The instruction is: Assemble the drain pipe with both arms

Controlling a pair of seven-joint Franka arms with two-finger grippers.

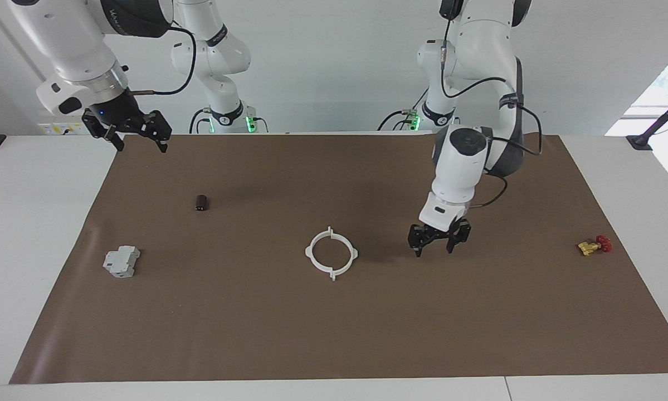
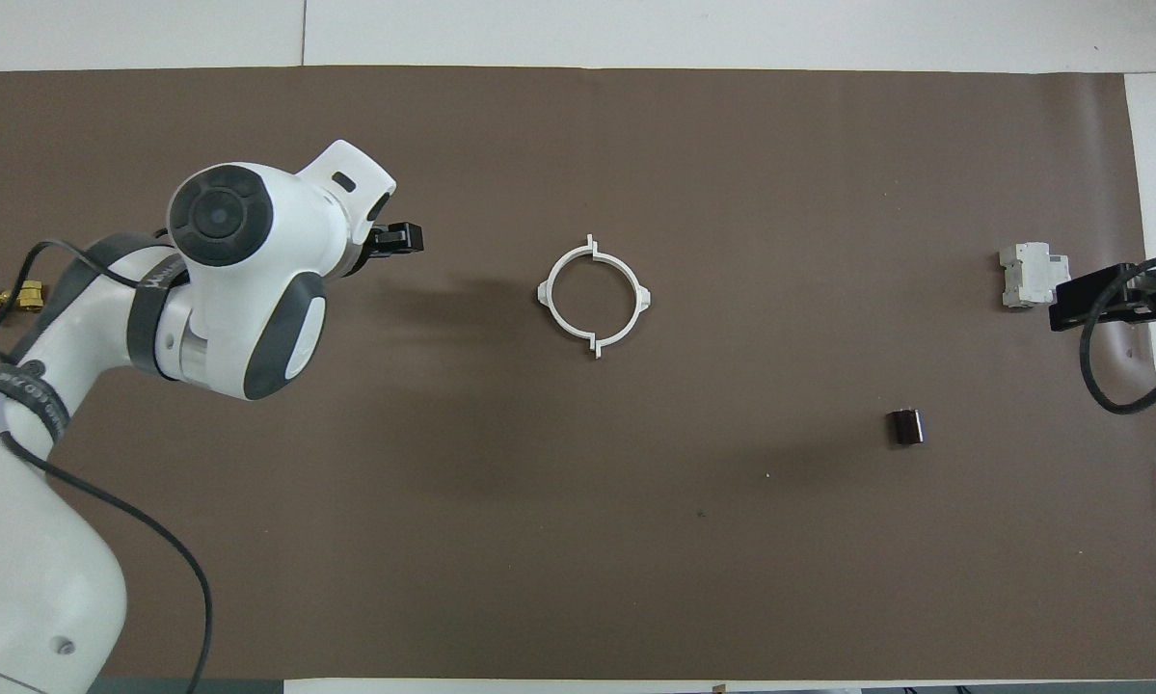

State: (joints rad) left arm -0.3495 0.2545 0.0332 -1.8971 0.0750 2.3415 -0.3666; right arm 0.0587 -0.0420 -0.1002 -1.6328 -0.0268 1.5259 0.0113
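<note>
Left gripper (image 1: pixel 438 240), fingers spread and empty, is hovering over the mat beside the ring (image 1: pixel 331 253), which is lying flat in the middle of the mat; right gripper (image 1: pixel 126 127) is waiting, open, well apart.

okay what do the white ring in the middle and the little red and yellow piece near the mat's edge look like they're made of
White ring: probably thin molded plastic, matte, judging by its even white color, slim wall and small tabs around the rim.

Red and yellow piece: the yellow body looks like brass or brass-colored metal. The red knob could be painted metal or plastic; it shows too small to settle.
</note>
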